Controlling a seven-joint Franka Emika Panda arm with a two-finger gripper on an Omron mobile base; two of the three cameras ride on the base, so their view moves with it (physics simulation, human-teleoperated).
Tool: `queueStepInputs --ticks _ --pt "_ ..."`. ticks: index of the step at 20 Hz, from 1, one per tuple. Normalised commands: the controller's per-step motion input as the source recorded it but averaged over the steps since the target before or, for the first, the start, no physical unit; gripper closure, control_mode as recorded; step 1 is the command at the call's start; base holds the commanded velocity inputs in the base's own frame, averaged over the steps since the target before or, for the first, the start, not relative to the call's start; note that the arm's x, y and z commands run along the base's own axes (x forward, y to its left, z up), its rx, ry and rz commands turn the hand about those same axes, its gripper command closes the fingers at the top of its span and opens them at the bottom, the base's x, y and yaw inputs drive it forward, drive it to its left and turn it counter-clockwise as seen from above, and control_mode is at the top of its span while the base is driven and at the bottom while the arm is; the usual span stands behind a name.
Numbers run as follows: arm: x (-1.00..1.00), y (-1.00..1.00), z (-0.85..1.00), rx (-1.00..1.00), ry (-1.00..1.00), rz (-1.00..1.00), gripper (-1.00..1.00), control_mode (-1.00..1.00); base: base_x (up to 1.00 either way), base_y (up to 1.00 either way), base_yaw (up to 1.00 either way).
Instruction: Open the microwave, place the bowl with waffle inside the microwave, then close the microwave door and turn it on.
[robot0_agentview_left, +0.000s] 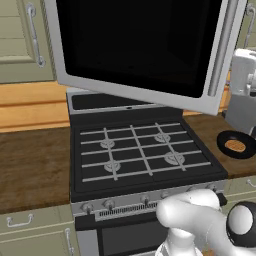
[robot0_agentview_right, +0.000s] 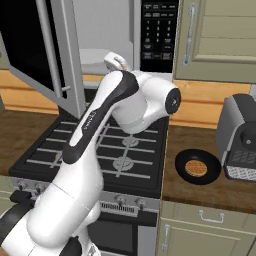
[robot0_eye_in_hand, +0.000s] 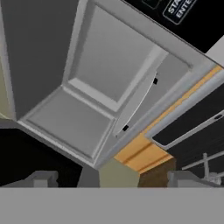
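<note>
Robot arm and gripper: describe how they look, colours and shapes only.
The arm is made of glossy white rounded segments with a black stripe along the upper link and dark round caps at the joints, one on the elbow and one on the base joint. The gripper ends in two small, blocky dark grey finger tips.

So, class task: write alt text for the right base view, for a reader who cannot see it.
A white robot arm rises before a black gas stove, reaching toward the microwave above, whose door hangs open at left. On the wooden counter to the right, a black bowl holding a waffle sits beside a grey coffee machine.
</note>
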Motion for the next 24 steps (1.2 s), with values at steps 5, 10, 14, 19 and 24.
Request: queueStepInputs --ticks 5,10,14,19,24 --pt "0.37 0.12 -0.08 0.12 0.13 0.18 -1.0 -1.0 0.0 0.0 0.0" --pt "0.0 0.82 0.0 0.01 0.16 0.13 -1.0 -1.0 0.0 0.0 0.0" --pt "-0.01 0.86 0.0 0.0 0.16 0.12 -1.0 -1.0 0.0 0.0 0.0" --pt "-0.62 0.63 0.0 0.0 0.06 0.18 -1.0 -1.0 0.0 0.0 0.0" --pt "-0.98 0.63 0.0 0.0 0.01 0.24 -1.0 -1.0 0.0 0.0 0.0"
